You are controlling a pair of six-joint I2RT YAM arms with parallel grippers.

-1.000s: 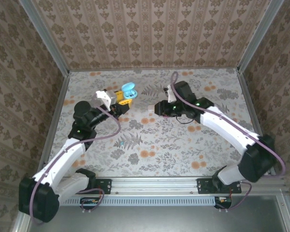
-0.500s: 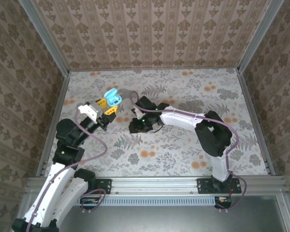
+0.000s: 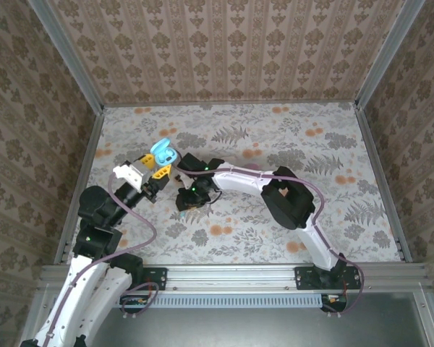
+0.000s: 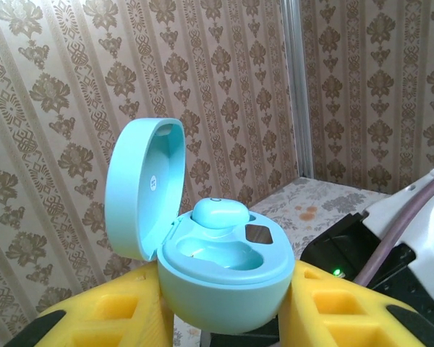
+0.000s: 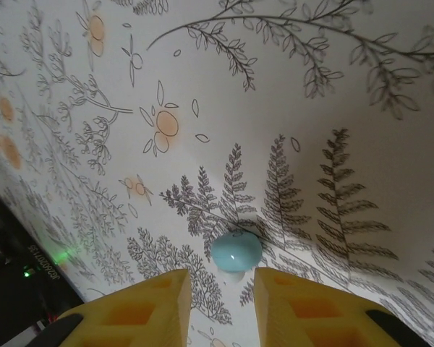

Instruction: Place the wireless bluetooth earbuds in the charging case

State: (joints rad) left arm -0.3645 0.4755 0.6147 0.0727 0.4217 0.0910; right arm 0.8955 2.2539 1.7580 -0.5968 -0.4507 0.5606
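Left end effector (image 4: 224, 318) is clamped on the charging case (image 4: 224, 278), yellow fingers on either side of the base. It holds the case up off the bench (image 5: 347, 108) at the left-centre, with the lid (image 4: 141, 188) flipped open and standing upright. Right end effector (image 5: 222, 282) is low over the bench just right of the case, jaws parted narrowly and nothing in them. The loose earbud (image 5: 236, 251) lies on the bench just past the fingertips, lined up with the gap. I can't tell if a pad already touches it.

Main risk as I see it: the bud is tiny, rounded and glossy, so if the jaws close off-centre it squirts out and rolls away across the patterned bench. The gap looks barely wider than the bud, so coming down may knock it instead of straddling it. A pinch too near the tips could also let it twist, and then it arrives at the case in the wrong pose. The case sits high and tilted in the left grip, so pushing hard on insertion could shift it between the fingers or jog the seated earbud (image 4: 219, 212).

Looks: the loose bud is a pale teal bean, shiny with one highlight. The seated bud is the same teal, at the back of the case. The empty socket (image 4: 213, 254) in front of it is free for the second one.
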